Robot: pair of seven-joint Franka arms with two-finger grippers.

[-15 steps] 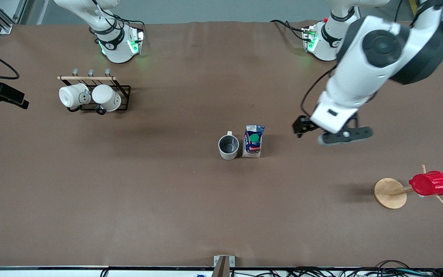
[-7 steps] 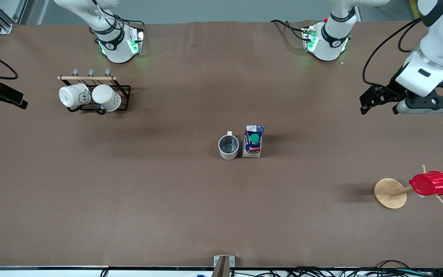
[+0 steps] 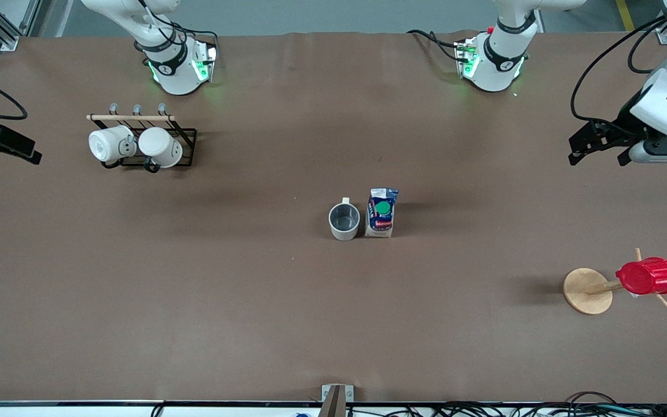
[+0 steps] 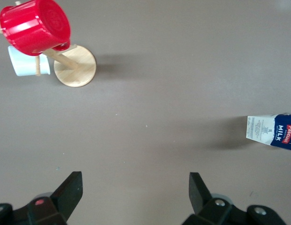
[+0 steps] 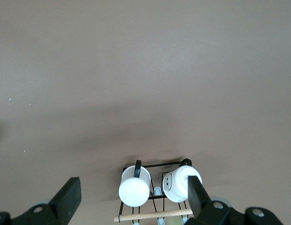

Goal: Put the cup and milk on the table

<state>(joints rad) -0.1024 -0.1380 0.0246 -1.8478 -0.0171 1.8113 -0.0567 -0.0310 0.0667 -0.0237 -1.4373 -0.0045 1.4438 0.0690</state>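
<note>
The cup (image 3: 344, 221) stands upright on the worktop (image 3: 252, 301) near its middle, handle toward the robots' bases, and the milk (image 3: 381, 212) stands just beside it toward the left arm's end, the two nearly touching; neither is held or touched by anything. Judged from this, the task looks essentially done: both things rest on the brown surface and nothing obvious is left except for the arms to settle. The left end effector (image 3: 600, 147) hangs over the left arm's end of the worktop, well apart from the milk, its jaws spread wide and empty; in the left wrist view the left end effector (image 4: 135, 192) has the milk (image 4: 272, 132) off to one side and a red ribbed cup (image 4: 35, 26) on a wooden peg stand (image 4: 76, 66) ahead of it. The right end effector (image 5: 134, 194) is also wide open and empty, waiting high above a black wire rack (image 5: 157, 194) that carries two white mugs (image 5: 134, 186), far from the task's things.
</note>
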